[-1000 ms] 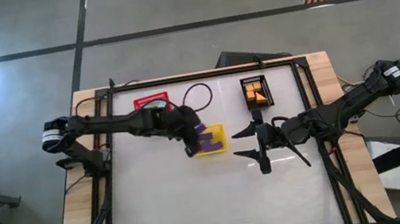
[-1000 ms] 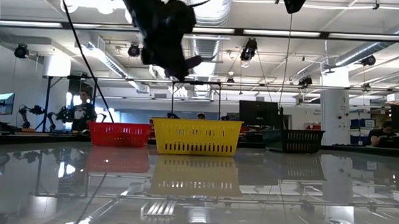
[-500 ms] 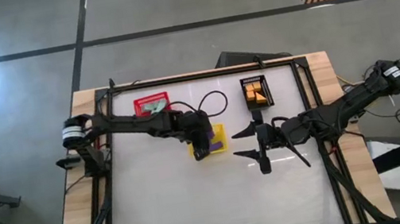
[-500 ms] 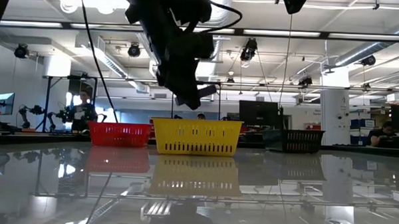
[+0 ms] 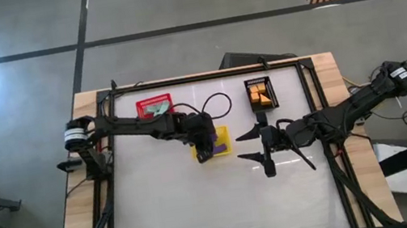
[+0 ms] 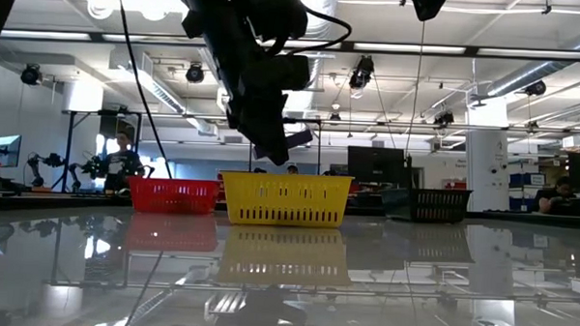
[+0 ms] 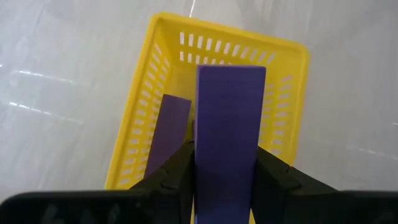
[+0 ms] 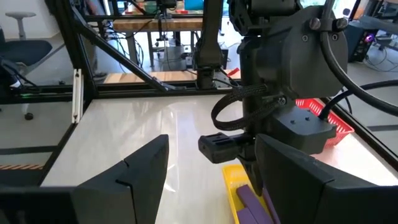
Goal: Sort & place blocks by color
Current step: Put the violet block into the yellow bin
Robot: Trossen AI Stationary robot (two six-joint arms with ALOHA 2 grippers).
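Note:
My left gripper (image 5: 207,144) hangs over the yellow basket (image 5: 223,147) and is shut on a purple bar (image 7: 229,118). Another purple bar (image 7: 168,132) lies inside that basket, leaning along its wall. In the low view the left gripper (image 6: 275,133) is above the yellow basket's rim (image 6: 286,182). The red basket (image 5: 155,105) holds teal-green blocks, and the black basket (image 5: 260,93) holds orange blocks. My right gripper (image 5: 251,146) waits open to the right of the yellow basket, holding nothing. My left gripper pinches the purple bar between its two fingers (image 7: 179,171), on the bar's long sides near its back end (image 7: 225,177). The fingers come from above, pointing down, and lie along the bar. The bar sticks out past the fingertips, lifted clear above the yellow basket.
The three baskets stand in a row along the table's far half: red (image 6: 173,193), yellow, black (image 6: 434,203). The right arm (image 5: 335,119) reaches in from the right edge. Bare white tabletop (image 5: 219,210) fills the near half. People stand in the room beyond.
My left gripper has moved toward the table's right, from the yellow basket's left edge to over its middle, and has come down closer to the basket, carrying the purple bar. It has kept still for the last half second. The right arm has not moved.

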